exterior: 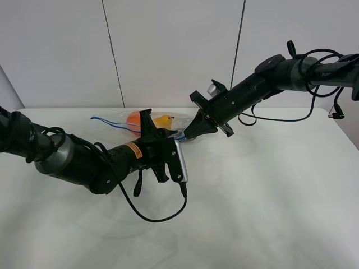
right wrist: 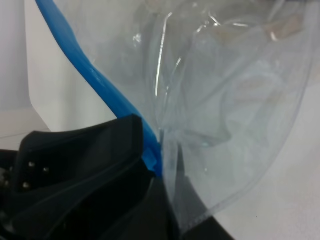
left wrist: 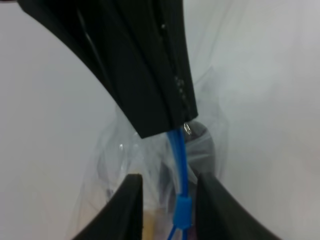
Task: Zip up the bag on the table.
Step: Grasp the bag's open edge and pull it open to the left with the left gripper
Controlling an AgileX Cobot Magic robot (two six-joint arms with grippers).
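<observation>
The orange label (exterior: pixel 133 150) on the left arm is too small to read. The bag (exterior: pixel 119 120), clear crinkled film with a blue zipper strip (right wrist: pixel 92 74), lies upper centre on the smooth white desk (exterior: pixel 269 190). The right end effector (exterior: pixel 185 134) pinches the strip; the left end effector (left wrist: pixel 167 200) straddles it, fingers parted. Grey wall panels (exterior: pixel 174 50) behind.

You are working in a robot lab or test cell, not a home. A plain white table (exterior: pixel 269 202) with rounded corners stands against bare grey wall panels (exterior: pixel 174 50) with dark seams. A black left arm (exterior: pixel 73 159) and right arm (exterior: pixel 269 75) reach over it, trailing a loose cable (exterior: pixel 160 217).
</observation>
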